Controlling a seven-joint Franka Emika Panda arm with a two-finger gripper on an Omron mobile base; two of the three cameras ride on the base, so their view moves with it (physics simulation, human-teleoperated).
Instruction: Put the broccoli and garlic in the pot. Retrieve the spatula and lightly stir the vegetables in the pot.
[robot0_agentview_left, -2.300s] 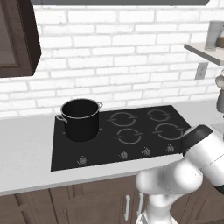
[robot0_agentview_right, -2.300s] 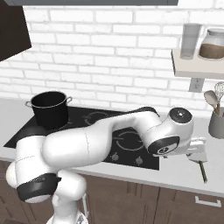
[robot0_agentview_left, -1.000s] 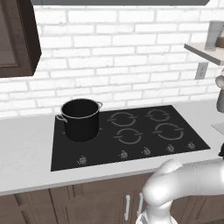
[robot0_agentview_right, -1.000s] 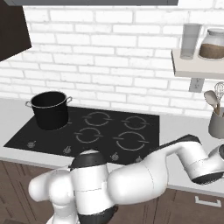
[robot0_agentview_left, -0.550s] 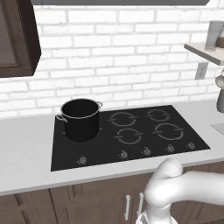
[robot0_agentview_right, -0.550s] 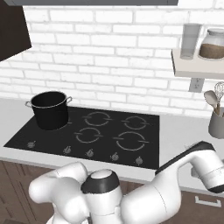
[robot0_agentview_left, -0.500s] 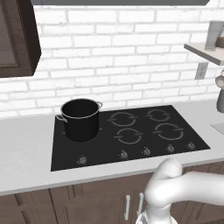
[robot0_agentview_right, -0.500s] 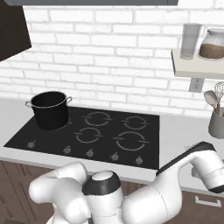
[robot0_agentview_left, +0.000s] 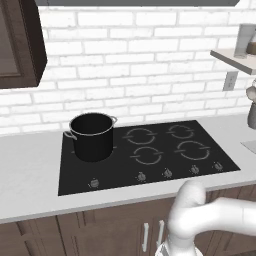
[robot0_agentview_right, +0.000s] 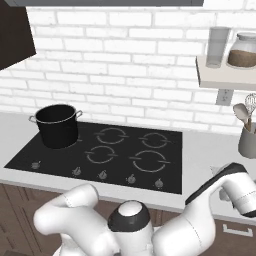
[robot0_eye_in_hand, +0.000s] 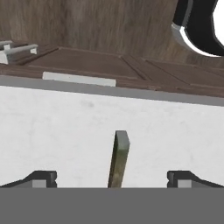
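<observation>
In the hand view the tool (robot0_eye_in_hand: 112, 178) stands wide, its tips at 8 and 4 o'clock, a slim greenish-brown handle (robot0_eye_in_hand: 119, 158) lying between them on the white desk (robot0_eye_in_hand: 65, 127). Farther off, a pale handle sits on the brown cabinet front at 10 o'clock
</observation>
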